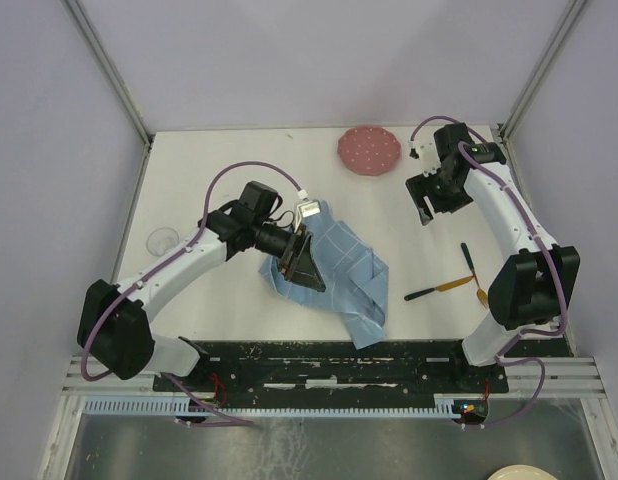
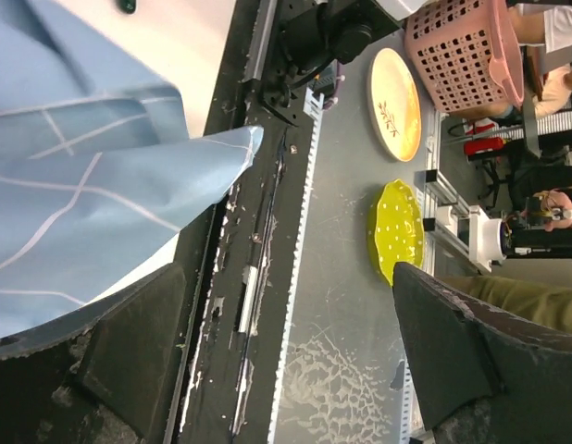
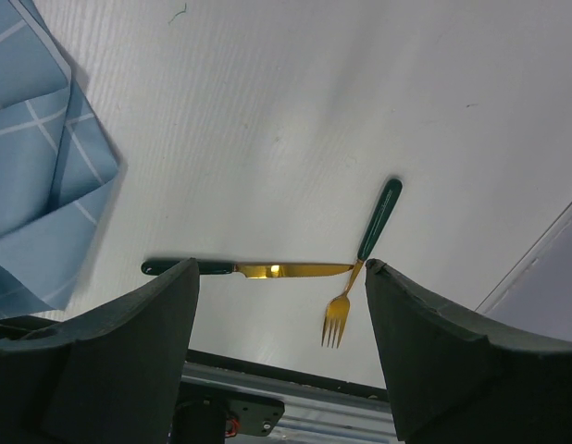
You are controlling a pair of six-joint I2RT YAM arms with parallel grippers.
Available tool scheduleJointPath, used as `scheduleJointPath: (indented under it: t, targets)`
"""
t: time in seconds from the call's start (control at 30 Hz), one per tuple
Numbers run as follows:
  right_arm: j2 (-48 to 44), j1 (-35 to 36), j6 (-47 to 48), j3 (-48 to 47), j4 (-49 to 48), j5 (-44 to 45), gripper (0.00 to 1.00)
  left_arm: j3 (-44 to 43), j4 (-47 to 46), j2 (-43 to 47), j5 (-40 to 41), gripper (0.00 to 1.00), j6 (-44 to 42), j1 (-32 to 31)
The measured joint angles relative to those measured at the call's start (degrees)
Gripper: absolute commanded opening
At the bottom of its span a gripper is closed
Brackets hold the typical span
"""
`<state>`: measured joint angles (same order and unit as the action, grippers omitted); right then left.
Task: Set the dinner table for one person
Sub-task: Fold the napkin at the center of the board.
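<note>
While the left claw (image 1: 304, 275) and right claw (image 1: 426, 212) stand spread, the blue placemat (image 1: 354, 290) lies rumpled on the bench (image 1: 239, 170). Limp cloth: pinch a corner.

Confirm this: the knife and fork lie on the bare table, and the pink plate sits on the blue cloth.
Wrong: the pink plate sits on the bare table, apart from the blue cloth; the top view shows it. The knife and fork are right.
</note>
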<state>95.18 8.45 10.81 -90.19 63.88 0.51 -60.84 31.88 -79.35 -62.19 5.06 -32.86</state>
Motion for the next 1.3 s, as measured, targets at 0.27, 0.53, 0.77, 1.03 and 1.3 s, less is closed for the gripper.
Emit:
scheduleJointPath:
  t: [0.27, 0.53, 0.77, 1.03, 1.3]
  targets:
    - [0.0, 0.0, 0.0, 0.0, 0.0, -0.3, 0.81, -3.5, 5.9, 0.0, 9.4, 0.99, -5.9, 0.0]
    - [0.0, 0.0, 0.1, -0.9, 0.4, -3.4, 0.80, -5.5, 11.0, -0.2, 26.1, 0.99, -14.4, 2.2]
    - [-0.2, 0.0, 0.1, -0.9, 0.5, -5.2, 0.80, 2.9, 10.8, -0.2, 34.1, 0.99, -18.1, 7.8]
    - [-2.5, 0.0, 0.1, 0.2, 0.3, -5.6, 0.80, 2.3, 7.9, -5.4, 36.8, 0.99, -21.7, 14.8]
    - [-3.6, 0.0, 0.1, 1.9, 0.4, -5.4, 0.80, -5.0, 4.9, -14.1, 39.7, 0.98, -24.5, 19.2]
